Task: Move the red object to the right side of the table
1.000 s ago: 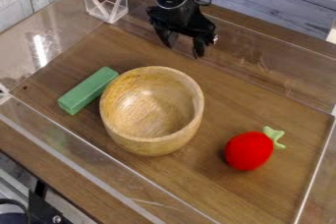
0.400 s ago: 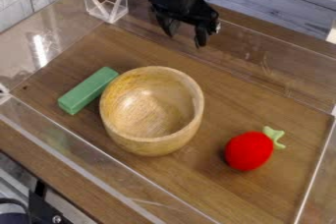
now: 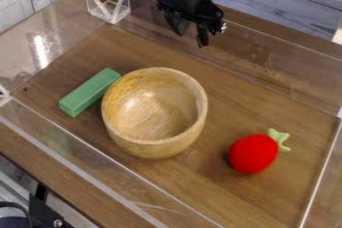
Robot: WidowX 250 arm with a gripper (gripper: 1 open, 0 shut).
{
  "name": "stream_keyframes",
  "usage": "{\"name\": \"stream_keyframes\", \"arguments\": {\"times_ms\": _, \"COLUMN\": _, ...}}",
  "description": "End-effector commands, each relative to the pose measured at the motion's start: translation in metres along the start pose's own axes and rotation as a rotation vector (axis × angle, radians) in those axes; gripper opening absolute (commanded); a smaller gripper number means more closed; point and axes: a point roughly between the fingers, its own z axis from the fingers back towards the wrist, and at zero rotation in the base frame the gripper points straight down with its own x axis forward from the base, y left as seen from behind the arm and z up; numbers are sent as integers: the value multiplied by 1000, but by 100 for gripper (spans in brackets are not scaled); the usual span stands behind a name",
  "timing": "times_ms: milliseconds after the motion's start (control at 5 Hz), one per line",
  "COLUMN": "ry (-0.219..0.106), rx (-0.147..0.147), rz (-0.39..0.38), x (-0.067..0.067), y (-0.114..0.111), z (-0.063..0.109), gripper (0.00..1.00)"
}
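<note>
sitting near the lower right of the table point(image 3: 254, 82), close to the clear acrylic wall point(image 3: 318, 187) on that side: the red object point(image 3: 254, 153), a small round toy fruit with its green leafy stem pointing up and to the right, resting free on the wood with nothing touching it. well apart from it, at the far edge near the top centre: the gripper point(image 3: 195, 27), black, angled downward, hanging above the tabletop with nothing between its fingers. whether those fingers are spread or nearly together, hard to tell at this size and angle; only clear that nothing is clamped. between gripper and fruit, toward the left: a wooden bowl point(image 3: 155, 111), upright and empty, much larger than the fruit, with a green block point(image 3: 90, 91) lying flat just beside its left rim, close but possibly not touching. at the top left, a small clear corner piece of the acrylic wall. judging from the layout, already on the right side, so the goal appears met or close to it. probably parked high and back at the far edge to keep clear of the bowl and leave the fruit undisturbed. little risk in the present arrangement: round shape could roll if bumped, but the leafy stem and the nearby wall likely to check it.
</note>
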Motion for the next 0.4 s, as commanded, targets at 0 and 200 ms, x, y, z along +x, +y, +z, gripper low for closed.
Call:
{"name": "stream_keyframes", "arguments": {"times_ms": 0, "ry": -48, "rx": 20, "rz": 0, "x": 16, "y": 6, "z": 17, "gripper": 0}}
{"name": "stream_keyframes", "arguments": {"times_ms": 200, "ry": -24, "rx": 47, "rz": -16, "x": 16, "y": 9, "z": 17, "gripper": 100}}
